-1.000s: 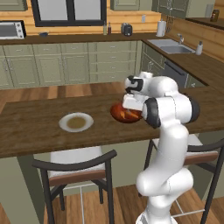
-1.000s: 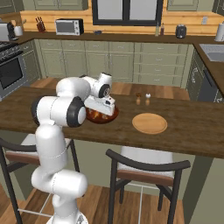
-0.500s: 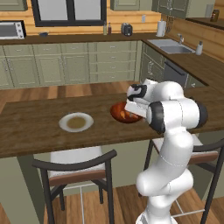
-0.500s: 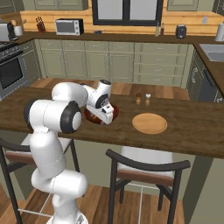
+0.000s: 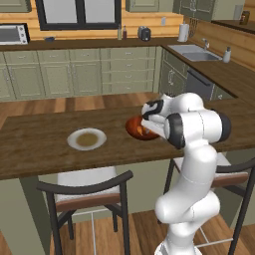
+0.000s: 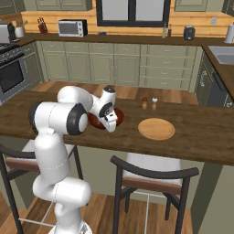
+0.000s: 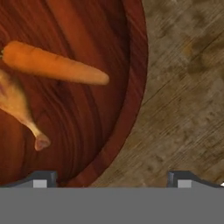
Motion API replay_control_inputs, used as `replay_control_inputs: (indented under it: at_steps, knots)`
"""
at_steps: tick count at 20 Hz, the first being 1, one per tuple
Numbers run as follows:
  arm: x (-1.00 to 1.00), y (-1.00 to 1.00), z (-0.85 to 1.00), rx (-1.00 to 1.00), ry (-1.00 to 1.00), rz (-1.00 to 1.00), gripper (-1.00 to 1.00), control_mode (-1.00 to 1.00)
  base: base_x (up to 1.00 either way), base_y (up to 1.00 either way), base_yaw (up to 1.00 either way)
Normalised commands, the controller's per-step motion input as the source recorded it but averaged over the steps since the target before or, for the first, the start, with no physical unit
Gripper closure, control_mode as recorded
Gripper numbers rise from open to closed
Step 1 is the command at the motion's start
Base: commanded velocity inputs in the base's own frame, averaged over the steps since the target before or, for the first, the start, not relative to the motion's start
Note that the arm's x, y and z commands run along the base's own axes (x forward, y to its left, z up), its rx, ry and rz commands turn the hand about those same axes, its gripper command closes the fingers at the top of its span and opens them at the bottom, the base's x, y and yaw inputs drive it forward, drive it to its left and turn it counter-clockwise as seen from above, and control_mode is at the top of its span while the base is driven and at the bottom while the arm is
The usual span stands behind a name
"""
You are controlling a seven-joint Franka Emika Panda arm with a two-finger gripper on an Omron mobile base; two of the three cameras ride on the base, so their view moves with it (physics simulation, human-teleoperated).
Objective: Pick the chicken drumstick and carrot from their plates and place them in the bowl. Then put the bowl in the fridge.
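My pincer (image 7: pixel 113 178) hangs low over the near rim of the bowl (image 7: pixel 131 87), fingers spread wide: 1 fingertip (image 7: pixel 41 179) sits over the bowl's inside, the other over the bare bench (image 7: pixel 188 87), so the rim runs between them. Nothing is pinched.

Inside the bowl the carrot (image 7: pixel 54 65) lies flat, thick end toward the hand view's left, tip pointing toward the rim. The chicken drumstick (image 7: pixel 19 111) lies just below it in that view, bone end toward my fingers; whether the 2 touch I cannot tell.

From the left base view, the bowl (image 5: pixel 137 127) sits on the dark wood bench (image 5: pixel 40 144), right at my hand, with my forearm covering its right side. The pale plate (image 5: pixel 86 139) with a brownish centre lies well apart to its left. From the right base view, the bowl (image 6: pixel 98 121) is partly hidden behind my wrist, and the tan plate (image 6: pixel 156 129) lies apart to the right. 2 small shakers (image 6: pixel 149 103) stand behind that plate. 2 chairs (image 6: pixel 153 178) are tucked under the bench's near edge.
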Motion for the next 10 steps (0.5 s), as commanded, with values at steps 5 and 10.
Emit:
replay_control_inputs:
  at_steps: [5,10]
  knots:
    - [0.03,0.00,-0.15,0.00,0.00,-0.20,-1.00,-1.00,0.00,0.00,0.00]
    - [0.13,0.00,-0.12,0.00,0.00,-0.19,-1.00,-1.00,0.00,0.00,0.00]
